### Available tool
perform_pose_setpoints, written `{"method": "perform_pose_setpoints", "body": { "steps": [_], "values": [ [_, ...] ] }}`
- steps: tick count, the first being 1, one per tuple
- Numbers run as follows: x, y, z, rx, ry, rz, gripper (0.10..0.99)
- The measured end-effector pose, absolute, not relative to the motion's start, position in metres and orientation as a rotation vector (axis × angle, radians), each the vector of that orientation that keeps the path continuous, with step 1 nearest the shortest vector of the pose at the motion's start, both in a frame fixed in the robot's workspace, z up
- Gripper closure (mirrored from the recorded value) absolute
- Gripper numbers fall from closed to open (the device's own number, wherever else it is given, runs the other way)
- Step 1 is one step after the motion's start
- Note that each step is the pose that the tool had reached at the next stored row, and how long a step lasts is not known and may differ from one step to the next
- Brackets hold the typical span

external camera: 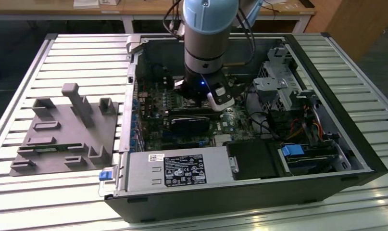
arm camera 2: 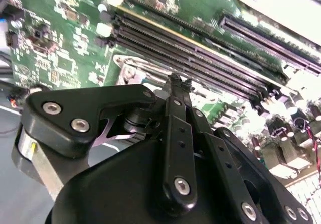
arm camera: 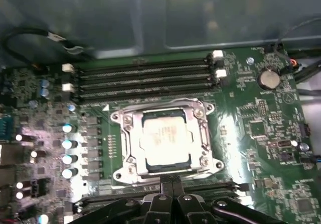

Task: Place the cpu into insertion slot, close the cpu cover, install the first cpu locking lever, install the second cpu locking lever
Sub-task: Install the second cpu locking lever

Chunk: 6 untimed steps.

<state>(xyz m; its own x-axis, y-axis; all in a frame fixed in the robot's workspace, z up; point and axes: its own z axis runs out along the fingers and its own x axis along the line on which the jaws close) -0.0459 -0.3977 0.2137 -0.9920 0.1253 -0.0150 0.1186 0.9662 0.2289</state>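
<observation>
In the exterior view I see the grey power supply box point(external camera: 181, 169) closest, set in the near side of the open black computer case point(external camera: 245, 197), and behind it my arm reaches down so the gripper point(external camera: 203, 98) hangs over the green motherboard point(external camera: 235, 122). In the second wrist view the gripper's black fingers point(arm camera 2: 176, 133) are pressed together just above the long dark memory slots point(arm camera 2: 200, 58). In the first wrist view the closed fingertips point(arm camera: 171, 184) sit at the edge of the insertion slot point(arm camera: 120, 118), where the silvery square cpu point(arm camera: 165, 143) lies flat, framed by the thin metal cpu cover point(arm camera: 200, 133).
</observation>
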Motion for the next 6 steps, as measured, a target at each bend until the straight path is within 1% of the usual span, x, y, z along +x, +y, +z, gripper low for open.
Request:
{"method": "perform_pose_setpoints", "body": {
  "steps": [6],
  "values": [
    [-0.0418, -0.39, 0.2137, 0.191, 3.09, 0.288, 0.984]
  ]
}}
